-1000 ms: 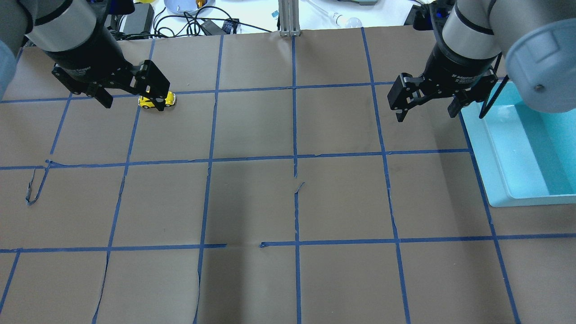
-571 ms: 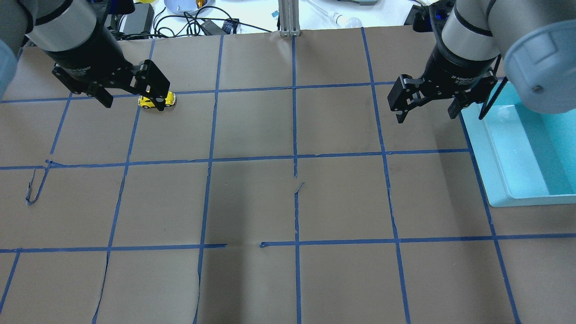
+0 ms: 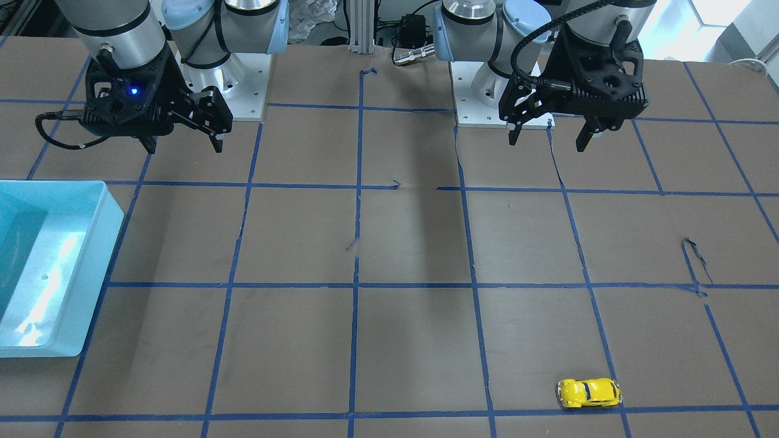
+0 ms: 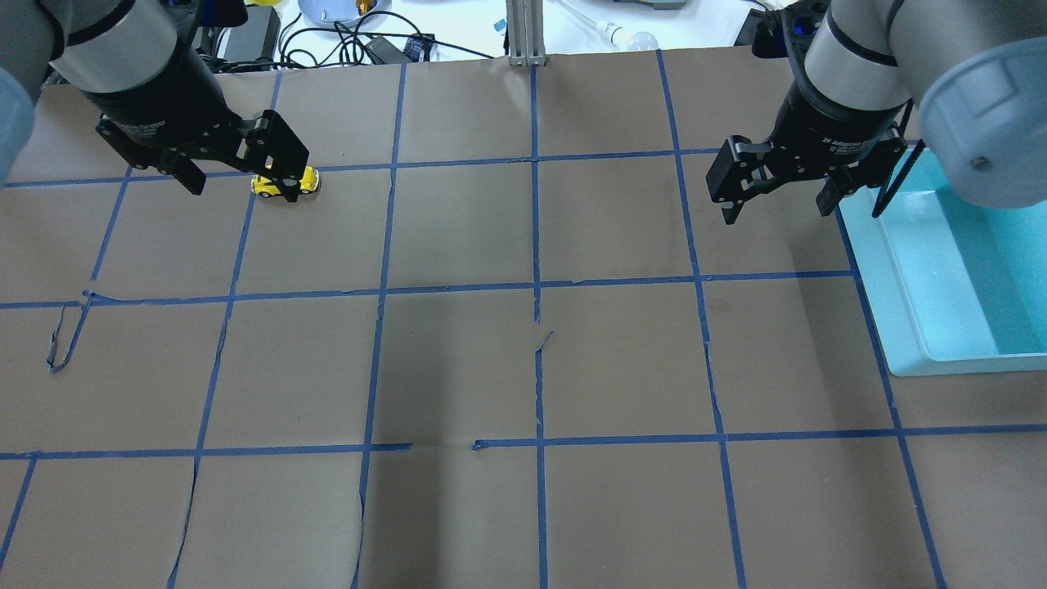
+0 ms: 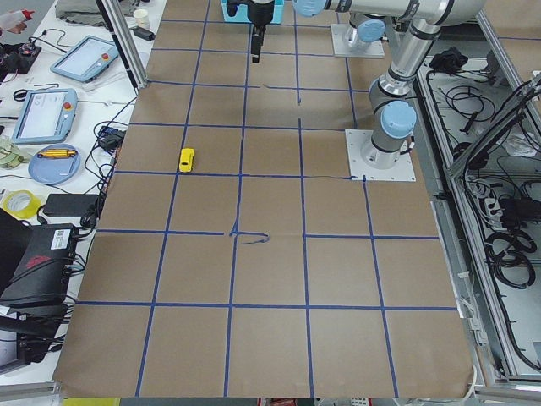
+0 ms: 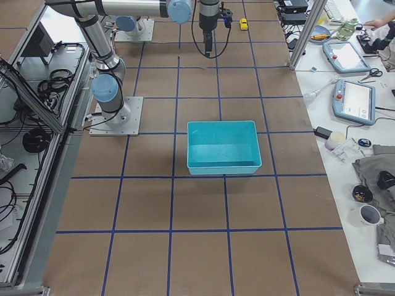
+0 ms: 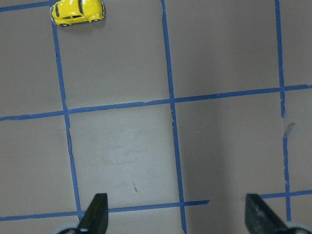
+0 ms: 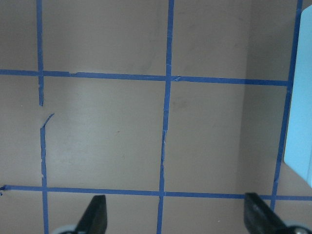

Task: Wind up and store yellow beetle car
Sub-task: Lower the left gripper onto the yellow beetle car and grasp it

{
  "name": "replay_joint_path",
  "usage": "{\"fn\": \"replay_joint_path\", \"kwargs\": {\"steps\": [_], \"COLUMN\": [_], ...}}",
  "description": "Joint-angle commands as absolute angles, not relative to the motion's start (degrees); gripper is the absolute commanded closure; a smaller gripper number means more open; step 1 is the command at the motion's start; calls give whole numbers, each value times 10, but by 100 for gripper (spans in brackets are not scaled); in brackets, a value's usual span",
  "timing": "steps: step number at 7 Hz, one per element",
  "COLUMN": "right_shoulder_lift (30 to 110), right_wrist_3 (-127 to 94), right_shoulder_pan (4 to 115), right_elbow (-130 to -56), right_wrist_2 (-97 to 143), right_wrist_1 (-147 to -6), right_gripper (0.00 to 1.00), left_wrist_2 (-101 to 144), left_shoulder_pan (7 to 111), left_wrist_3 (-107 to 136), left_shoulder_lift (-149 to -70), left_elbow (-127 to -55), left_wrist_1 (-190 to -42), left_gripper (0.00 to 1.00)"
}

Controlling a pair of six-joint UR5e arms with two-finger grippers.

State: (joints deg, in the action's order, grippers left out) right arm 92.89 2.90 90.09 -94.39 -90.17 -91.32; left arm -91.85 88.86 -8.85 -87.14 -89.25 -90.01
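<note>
The yellow beetle car (image 4: 288, 185) stands on its wheels on the brown paper at the far left of the table. It also shows in the front view (image 3: 589, 393) and at the top left of the left wrist view (image 7: 78, 11). My left gripper (image 4: 241, 182) is open and empty, held high above the table on the robot's side of the car; one finger overlaps the car in the overhead view. My right gripper (image 4: 777, 209) is open and empty, high up beside the turquoise bin (image 4: 900, 327).
The bin stands on the right part of the table and looks empty. Blue tape lines form a grid on the paper, with a few torn loose bits (image 4: 57, 343). Cables and clutter lie beyond the far edge.
Almost nothing. Both arms have shifted only very slightly, both grippers stay open, and the car has not moved.
</note>
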Motion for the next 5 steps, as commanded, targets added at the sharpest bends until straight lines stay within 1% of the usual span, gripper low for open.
{"fn": "replay_joint_path", "kwargs": {"steps": [1,3,4,5], "right_shoulder_lift": [927,928,929,929], "right_wrist_3": [29,29,29,29], "right_shoulder_pan": [901,901,901,901], "right_elbow": [-945,-945,-945,-945], "right_wrist_2": [-902,-903,-902,-903], "right_wrist_1": [-913,-913,-913,-912], "right_gripper": [0,0,0,0], "left_wrist_2": [-923,-920,-924,-923], "left_shoulder_pan": [877,850,832,807], "left_wrist_3": [-193,-336,-470,-610], "left_shoulder_lift": [-891,-936,-969,-1007], "left_elbow": [-909,-919,-920,-918], "left_wrist_1": [-872,-844,-792,-775], "left_gripper": [0,0,0,0]}}
